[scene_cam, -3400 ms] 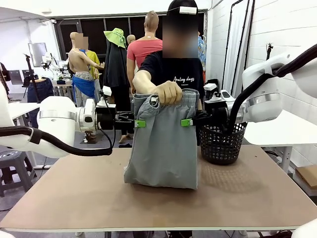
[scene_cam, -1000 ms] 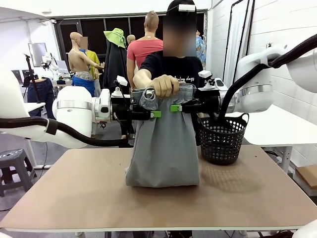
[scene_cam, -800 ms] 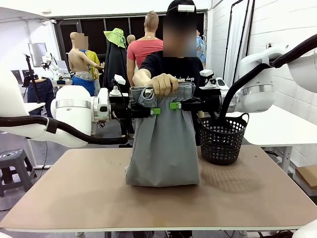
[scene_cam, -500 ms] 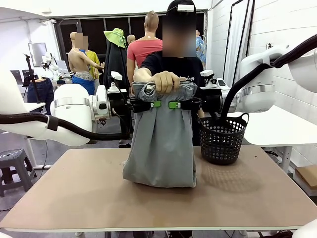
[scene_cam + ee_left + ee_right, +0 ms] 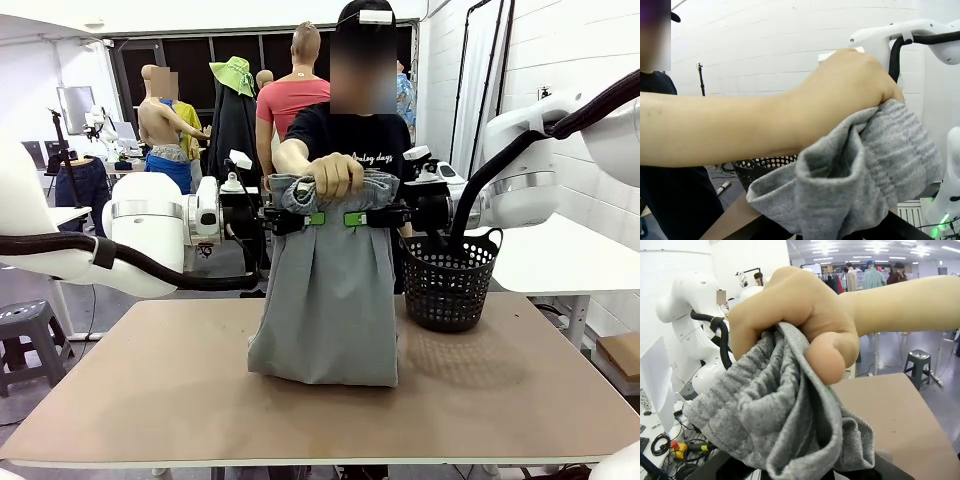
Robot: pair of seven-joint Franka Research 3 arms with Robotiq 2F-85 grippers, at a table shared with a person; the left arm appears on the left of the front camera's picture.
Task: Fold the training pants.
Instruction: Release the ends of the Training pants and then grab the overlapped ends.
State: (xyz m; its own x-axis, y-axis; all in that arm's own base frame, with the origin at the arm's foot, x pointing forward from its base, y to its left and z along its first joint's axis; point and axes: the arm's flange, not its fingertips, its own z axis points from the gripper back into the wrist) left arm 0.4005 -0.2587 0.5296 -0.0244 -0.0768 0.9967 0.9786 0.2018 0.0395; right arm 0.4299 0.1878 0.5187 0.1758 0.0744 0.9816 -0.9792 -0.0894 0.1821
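Both robot hands are now pinched shut, vs. a sec ago when their jaws stood wide either side of the cloth. The left hand [image 5: 312, 218] & right hand [image 5: 354, 218] each clamp the training pants [image 5: 325, 300] just under the waistband. Green pads sit near each other at mid-front, w/ fabric pleating down from both pinch pts. The person's fist [image 5: 337, 177] hasn't let go: it grips the bunched waistband right above the pads. Pants hang upright, hems resting on the surface [image 5: 520, 400], beside the black basket [image 5: 448, 290]. Meaning: robot's side of the handover looks done. Prob. next the person releases, then the arms lay the pants flat. No fold made yet.
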